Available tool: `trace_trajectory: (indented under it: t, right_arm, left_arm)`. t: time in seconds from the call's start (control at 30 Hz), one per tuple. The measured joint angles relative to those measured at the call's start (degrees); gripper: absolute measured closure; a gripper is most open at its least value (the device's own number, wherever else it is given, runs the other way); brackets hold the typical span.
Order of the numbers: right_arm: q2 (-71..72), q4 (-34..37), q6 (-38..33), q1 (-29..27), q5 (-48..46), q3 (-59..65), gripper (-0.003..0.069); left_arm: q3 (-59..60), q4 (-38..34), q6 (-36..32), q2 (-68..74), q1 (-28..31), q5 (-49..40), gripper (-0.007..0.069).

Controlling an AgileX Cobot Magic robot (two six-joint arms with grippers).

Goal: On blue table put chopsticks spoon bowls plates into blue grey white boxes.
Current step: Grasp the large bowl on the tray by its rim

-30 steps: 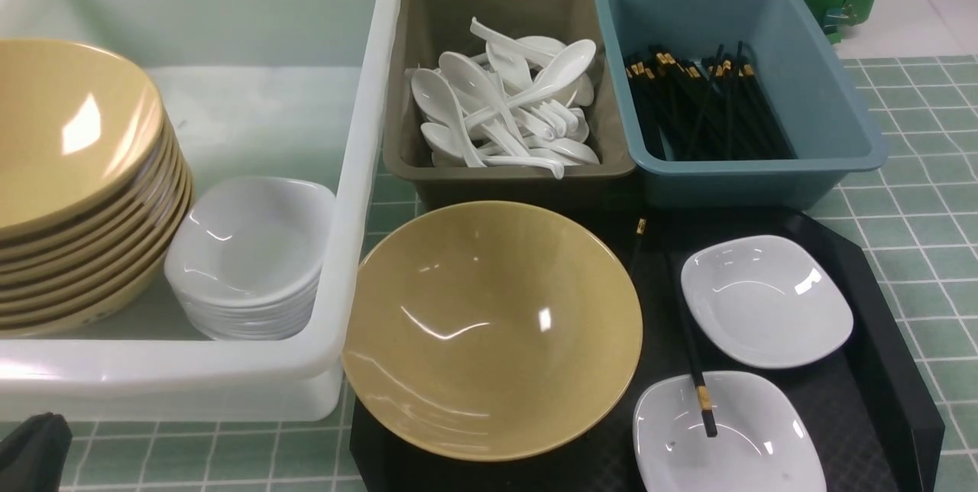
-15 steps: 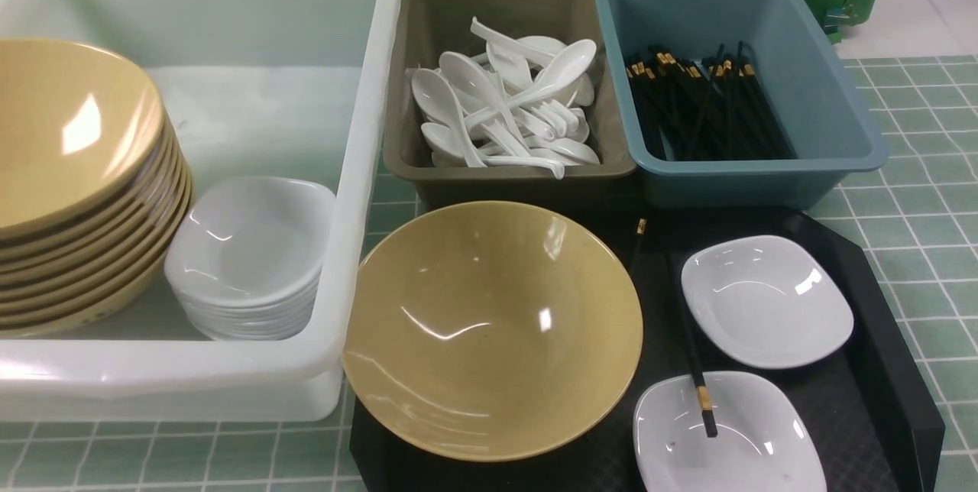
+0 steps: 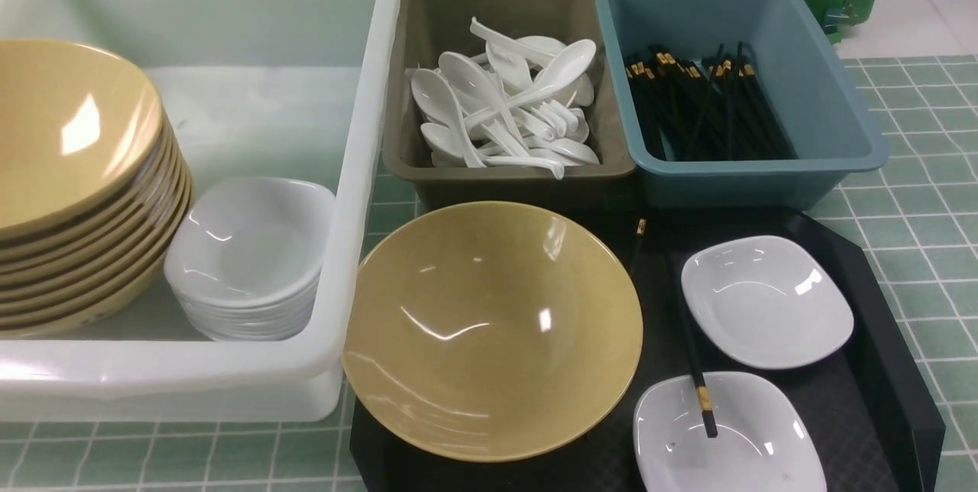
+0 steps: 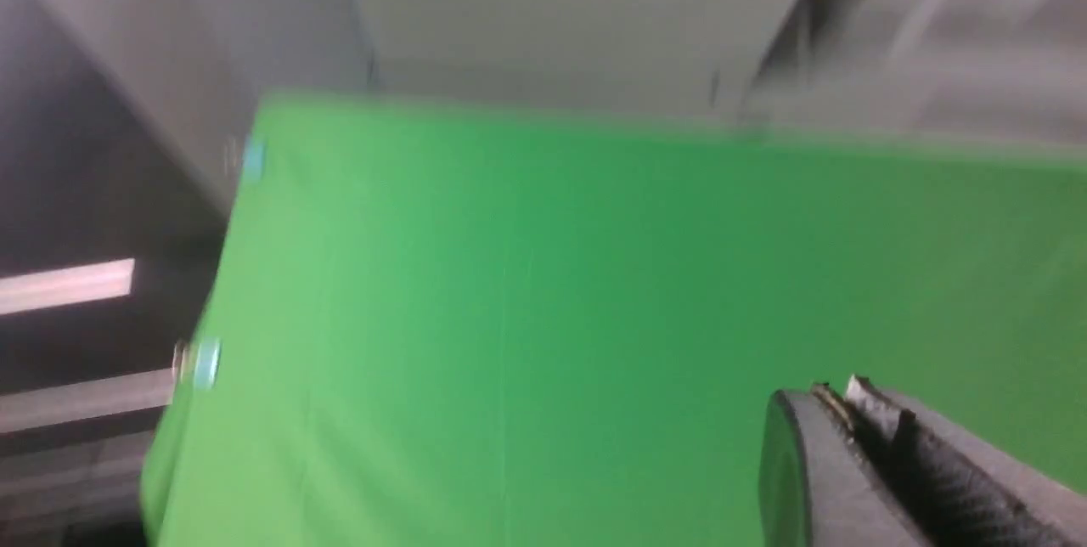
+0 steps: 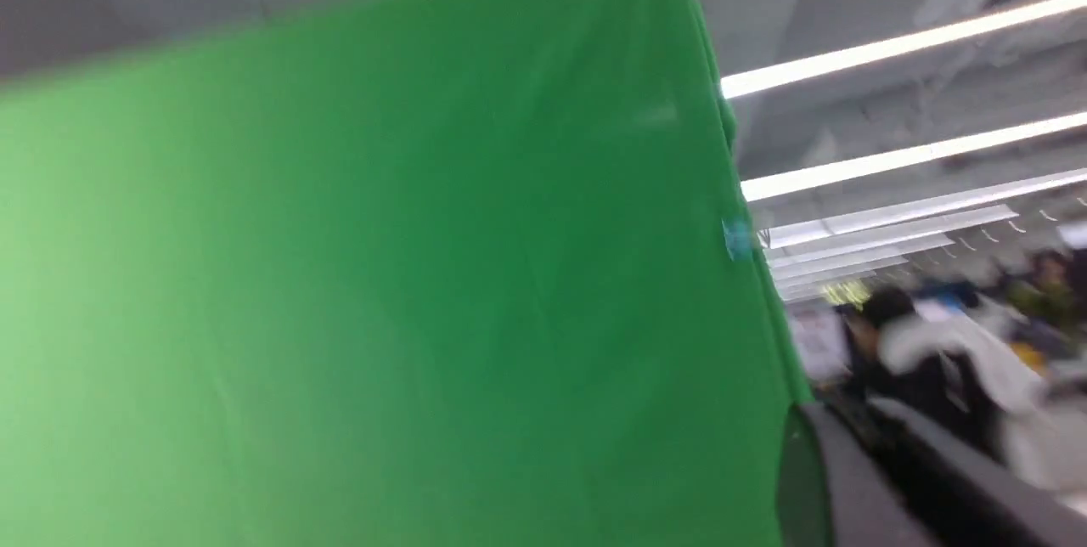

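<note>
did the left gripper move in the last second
Yes. The left gripper was by the white tub's near left corner in the front view; it has pulled back out of frame.

A tan bowl (image 3: 489,328) and two white plates (image 3: 766,301) (one bearing a chopstick (image 3: 704,400)) occupy the black tray (image 3: 886,370).

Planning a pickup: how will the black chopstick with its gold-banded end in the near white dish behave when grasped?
The chopstick looks thin and straight: probably stiff and light. Its narrow shaft may pivot or slip when pinched. Propped on the white dish rim, it would likely roll onto the black tray if nudged.
</note>
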State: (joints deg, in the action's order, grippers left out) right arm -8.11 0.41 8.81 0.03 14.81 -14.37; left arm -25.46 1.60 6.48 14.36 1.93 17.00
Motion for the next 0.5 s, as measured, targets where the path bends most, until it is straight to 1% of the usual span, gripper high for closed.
trace_trajectory:
  t: [0.1,0.17,0.27,0.3,0.37,0.43,0.5]
  right_arm:
    - [-7.3,0.0,-5.3,0.0,-12.3,-6.0,0.0623]
    - [-11.1,0.0,-6.8,0.0,-18.8,-8.0,0.0623]
    - [-19.2,0.0,-9.3,0.0,-32.0,-10.6,0.0623]
    - [-21.7,0.0,-9.9,0.0,-34.8,-10.8,0.0623]
    - [-25.5,0.2,-13.4,0.0,-40.9,-10.8,0.0623]
    - [-28.3,1.7,-16.5,0.4,-45.2,-10.8,0.0623]
    - [-30.2,4.5,-20.0,1.7,-47.1,-10.8,0.0623]
  left_arm:
    - [-3.0,0.3,0.4,8.4,0.0,-2.8,0.0622]
    - [-3.5,0.3,1.6,13.7,0.0,-3.4,0.0622]
    - [-3.9,0.3,5.5,21.6,0.0,-4.3,0.0622]
    - [-4.5,0.7,7.1,23.9,-0.1,-5.7,0.0622]
    - [-6.5,1.9,10.1,27.4,-1.2,-12.0,0.0622]
    - [-10.6,4.0,12.0,31.5,-4.3,-21.8,0.0622]
    - [-14.9,5.2,12.2,34.6,-9.3,-32.4,0.0622]
